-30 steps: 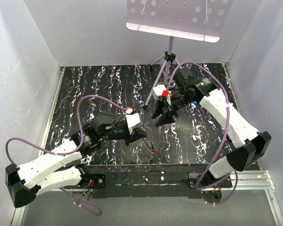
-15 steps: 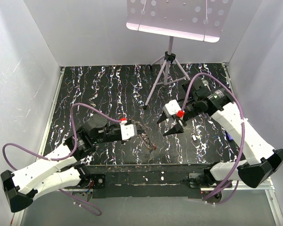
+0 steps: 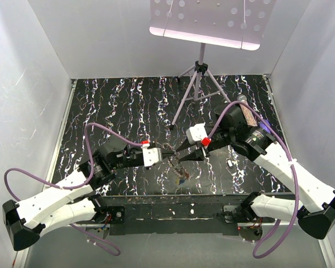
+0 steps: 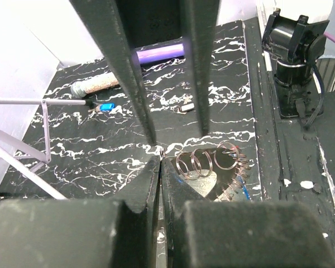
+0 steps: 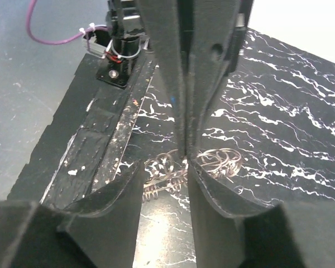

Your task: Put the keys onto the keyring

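Observation:
The keyring [image 4: 212, 161] is a coiled grey-brown wire loop with a silver key [image 4: 204, 187] and a bit of blue hanging on it. My left gripper [image 4: 161, 159] is shut on a thin end of its wire and holds it well above the table. In the top view the strand [image 3: 181, 175] trails down below the two grippers. My right gripper [image 5: 163, 184] is open, tip to tip with the left gripper [image 3: 168, 157], its fingers [image 5: 212, 190] standing either side of the left tips over the coils [image 5: 218, 159]. It shows in the top view [image 3: 183, 157] too.
A small loose key [image 3: 229, 162] lies right of the grippers; it also shows in the left wrist view [image 4: 184, 108]. A blue-headed key [image 4: 105, 106] and a speckled tube [image 4: 95, 85] lie farther back. A tripod stand [image 3: 198, 78] stands at the back centre. The black front rail [image 3: 173, 206] borders the mat.
My right arm has swung down and left from the tripod to meet the left gripper. The left gripper has edged up, and the keyring strand now hangs from it.

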Tool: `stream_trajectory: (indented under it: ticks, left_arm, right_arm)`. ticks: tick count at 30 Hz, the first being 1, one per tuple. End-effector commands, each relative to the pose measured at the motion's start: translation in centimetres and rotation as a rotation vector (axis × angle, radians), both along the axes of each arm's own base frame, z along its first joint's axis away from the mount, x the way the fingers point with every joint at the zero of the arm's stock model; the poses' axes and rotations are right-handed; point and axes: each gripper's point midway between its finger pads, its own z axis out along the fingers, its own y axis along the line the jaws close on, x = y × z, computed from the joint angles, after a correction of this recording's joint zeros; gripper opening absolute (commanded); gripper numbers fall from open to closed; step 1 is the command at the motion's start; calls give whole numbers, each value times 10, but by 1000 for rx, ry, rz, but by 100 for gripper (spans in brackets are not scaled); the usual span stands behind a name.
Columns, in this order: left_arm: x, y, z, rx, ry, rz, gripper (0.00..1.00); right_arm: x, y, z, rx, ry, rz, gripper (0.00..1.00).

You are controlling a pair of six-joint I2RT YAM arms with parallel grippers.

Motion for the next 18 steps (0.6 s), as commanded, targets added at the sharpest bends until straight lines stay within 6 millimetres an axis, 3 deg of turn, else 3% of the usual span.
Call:
stream_trajectory:
  ticks: [1, 5, 18]
  left_arm:
    - [-1, -3, 21, -93, -29, -13, 0]
    - [-1, -4, 22, -128, -10, -7, 0]
    - [-1, 0, 21, -201, 38, 14, 0]
  right_arm:
    - [14, 12, 19, 64, -7, -67, 42]
    - [9, 11, 11, 42, 22, -55, 35]
    - [13, 8, -2, 1, 82, -109, 34]
